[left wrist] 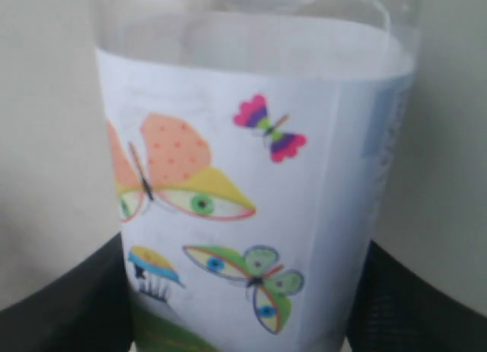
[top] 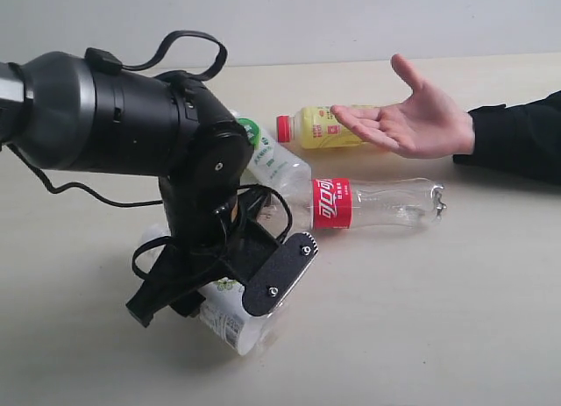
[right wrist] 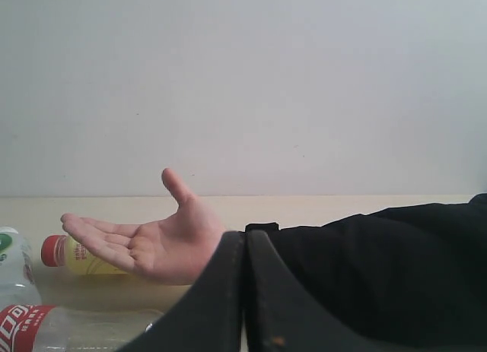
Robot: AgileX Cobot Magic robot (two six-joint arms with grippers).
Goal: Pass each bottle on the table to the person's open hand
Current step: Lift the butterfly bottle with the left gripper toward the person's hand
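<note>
Exterior view: left fingers [top: 212, 281] grip butterfly bottle [top: 230, 324] lying diagonally; right fingers [right wrist: 221, 306] out of view.

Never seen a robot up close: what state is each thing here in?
Left robot hand, closed on the butterfly bottle.
Butterfly bottle, gripped, at the table.
Right robot hand, shut, empty.
Person's hand, open, palm up.
Yellow bottle, lying down, capped.
Red-label bottle, lying down.
Green-circle bottle, lying down, partly hidden.
</note>
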